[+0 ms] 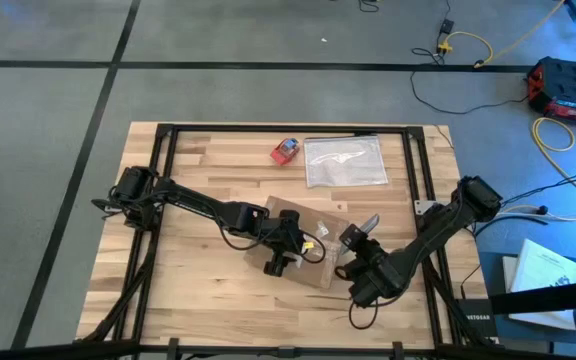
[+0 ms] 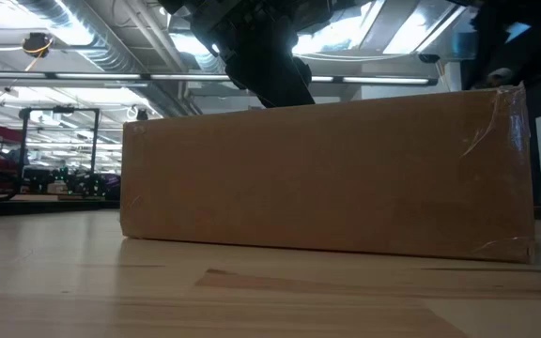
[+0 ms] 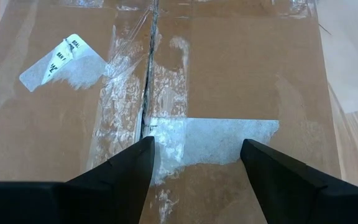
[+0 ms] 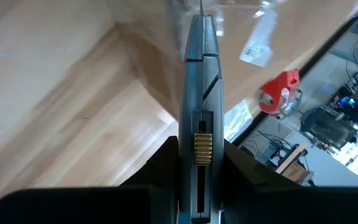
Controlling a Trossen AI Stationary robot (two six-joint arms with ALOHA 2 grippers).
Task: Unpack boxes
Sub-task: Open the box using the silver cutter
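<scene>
The box (image 1: 303, 245) lay on the worktop (image 1: 198, 175). The left pincer (image 3: 194, 155) hovered open above its taped seam; the right pincer (image 4: 199, 152) gripped a knife (image 4: 202, 81). The blade could slip and cut too deep.

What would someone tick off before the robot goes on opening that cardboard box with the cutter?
1. Box flat on the table: ok.
2. Right gripper holding the grey cutter: ok, fingers shut on it.
3. Left gripper above the box top, fingers apart: ok, nothing held.
4. Centre seam in sight: ok, tape partly torn.
5. Cutter tip on the seam: cannot tell.
6. Plastic bag and small red object away from the box: ok, both lie near the far edge.
</scene>
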